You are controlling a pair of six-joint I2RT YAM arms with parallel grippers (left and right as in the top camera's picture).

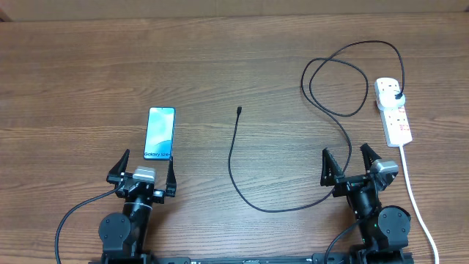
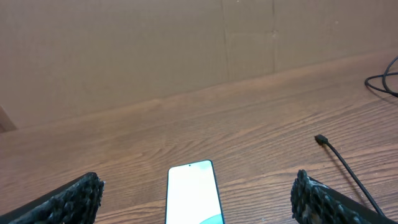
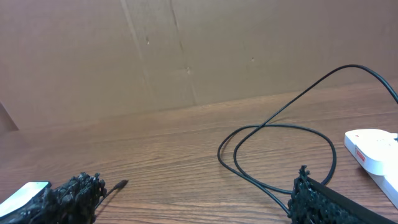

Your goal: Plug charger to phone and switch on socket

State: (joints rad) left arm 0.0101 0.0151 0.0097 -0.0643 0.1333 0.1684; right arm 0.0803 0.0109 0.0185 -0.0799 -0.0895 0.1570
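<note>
Overhead view: the phone (image 1: pixel 160 133) lies flat on the wooden table (image 1: pixel 220 59), left of centre, its blue screen facing up. The left gripper (image 1: pixel 146 161) sits just below it with its jaws spread wide and nothing between them. The charger (image 1: pixel 231 158) runs from its connector tip (image 1: pixel 239 111) at mid-frame down and across to the right, then loops at the upper right. Its plug (image 1: pixel 396 95) sits in an outlet of the socket (image 1: pixel 393 110) near the right edge. A white cord (image 1: pixel 414 194) trails down from the socket. The right gripper (image 1: pixel 346 154) at lower right is also wide open and empty, close to the cable.

Left wrist view: the phone's far end shows at bottom centre between the spread fingers (image 2: pixel 68 202). The connector tip lies on the wood to the right, apart from the phone.

Right wrist view: the charger's loop lies at centre right. The socket's end shows at the right edge, and a corner of the phone is at lower left.
</note>
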